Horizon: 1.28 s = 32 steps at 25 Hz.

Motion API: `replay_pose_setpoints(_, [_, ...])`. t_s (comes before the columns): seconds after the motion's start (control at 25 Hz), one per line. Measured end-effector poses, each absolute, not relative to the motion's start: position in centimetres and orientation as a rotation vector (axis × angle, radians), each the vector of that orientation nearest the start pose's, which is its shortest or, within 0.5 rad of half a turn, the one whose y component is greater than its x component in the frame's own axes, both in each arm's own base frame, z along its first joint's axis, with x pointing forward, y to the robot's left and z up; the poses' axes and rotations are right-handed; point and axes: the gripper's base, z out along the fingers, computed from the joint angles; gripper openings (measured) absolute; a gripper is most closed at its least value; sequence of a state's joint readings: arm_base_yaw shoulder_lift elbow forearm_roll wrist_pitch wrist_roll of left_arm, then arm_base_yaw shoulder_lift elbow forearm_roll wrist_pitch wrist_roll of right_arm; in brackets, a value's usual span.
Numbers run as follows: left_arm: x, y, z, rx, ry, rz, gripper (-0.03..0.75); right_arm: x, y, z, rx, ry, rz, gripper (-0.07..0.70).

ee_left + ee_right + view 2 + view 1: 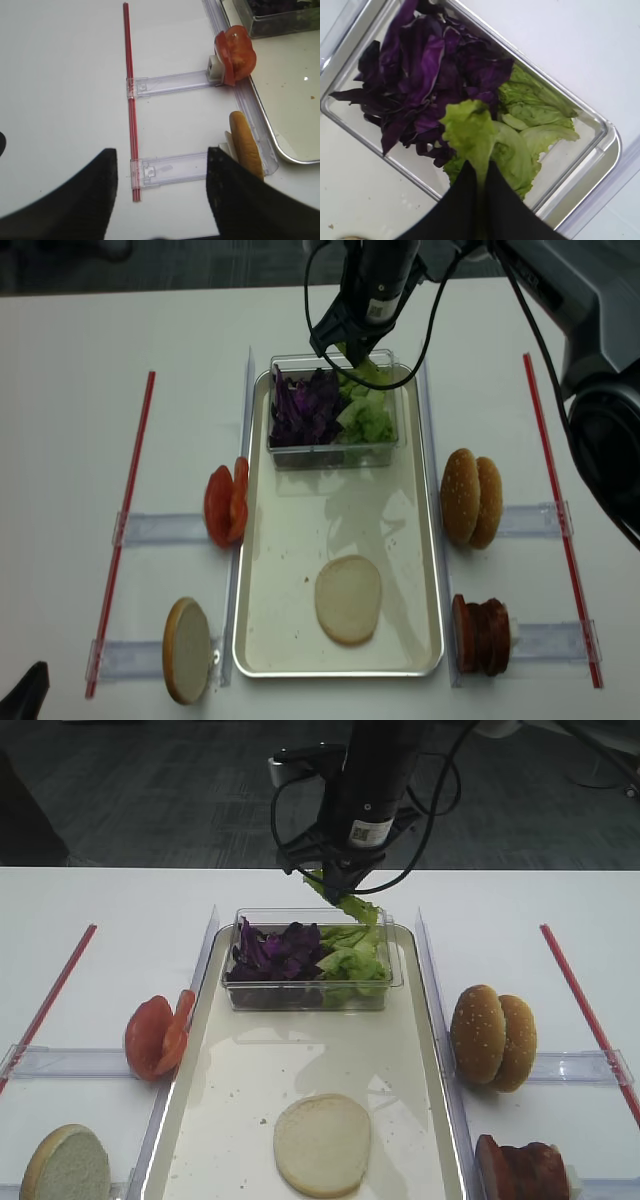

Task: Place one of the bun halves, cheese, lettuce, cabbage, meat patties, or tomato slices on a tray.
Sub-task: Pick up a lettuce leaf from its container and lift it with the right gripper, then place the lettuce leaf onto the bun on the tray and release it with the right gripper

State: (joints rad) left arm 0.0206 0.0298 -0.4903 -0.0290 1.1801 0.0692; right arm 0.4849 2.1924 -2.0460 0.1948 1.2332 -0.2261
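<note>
My right gripper (345, 885) (479, 167) is shut on a light green lettuce leaf (356, 906) (470, 127), which hangs just above the clear tub (310, 997). More lettuce (535, 115) and purple cabbage (275, 952) (425, 75) lie in that tub, which stands at the far end of the cream tray (250, 1070) (295, 540). A flat pale bun half (322, 1143) lies on the tray's near end. My left gripper (162, 155) is open over bare table, left of the tray. No cheese is in view.
Tomato slices (157, 1035) (235, 55) and a bun half (68, 1165) (245, 145) stand in clear holders left of the tray. Sesame bun halves (492, 1033) and meat patties (520, 1170) stand on the right. Red strips (50, 990) (585, 1010) run along both sides.
</note>
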Motion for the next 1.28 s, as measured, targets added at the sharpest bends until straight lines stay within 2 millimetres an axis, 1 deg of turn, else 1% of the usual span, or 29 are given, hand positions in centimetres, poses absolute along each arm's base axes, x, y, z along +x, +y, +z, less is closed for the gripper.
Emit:
replay_pose_setpoints(0.32, [-0.5, -0.3, 26.6, 0.056, 2.202, 0.014, 0.366, 39.2, 24.9, 26.9, -0.999, 2.672, 0.312, 0.05])
replay_pose_setpoints(0.44, [-0.5, -0.3, 26.6, 0.056, 2.202, 0.014, 0.366, 38.0, 24.8, 27.2, -1.019, 2.682, 0.307, 0.05])
replay_pose_setpoints(0.52, [-0.5, -0.3, 26.6, 0.056, 2.202, 0.014, 0.366, 37.0, 24.8, 27.0, -1.038, 2.704, 0.304, 0.05])
replay_pose_setpoints(0.6, [-0.5, -0.3, 26.6, 0.056, 2.202, 0.014, 0.366, 35.9, 24.3, 26.7, -1.053, 2.734, 0.296, 0.05])
replay_pose_setpoints(0.88, [-0.5, -0.3, 26.6, 0.056, 2.202, 0.014, 0.366, 31.2, 23.2, 26.2, -1.092, 2.743, 0.295, 0.05])
replay_pose_setpoints(1.08, [-0.5, -0.3, 26.6, 0.056, 2.202, 0.014, 0.366, 27.9, 23.1, 24.7, -1.134, 2.756, 0.321, 0.05])
replay_pose_setpoints(1.28, [-0.5, -0.3, 26.6, 0.056, 2.202, 0.014, 0.366, 25.4, 23.5, 23.1, -1.195, 2.759, 0.346, 0.05])
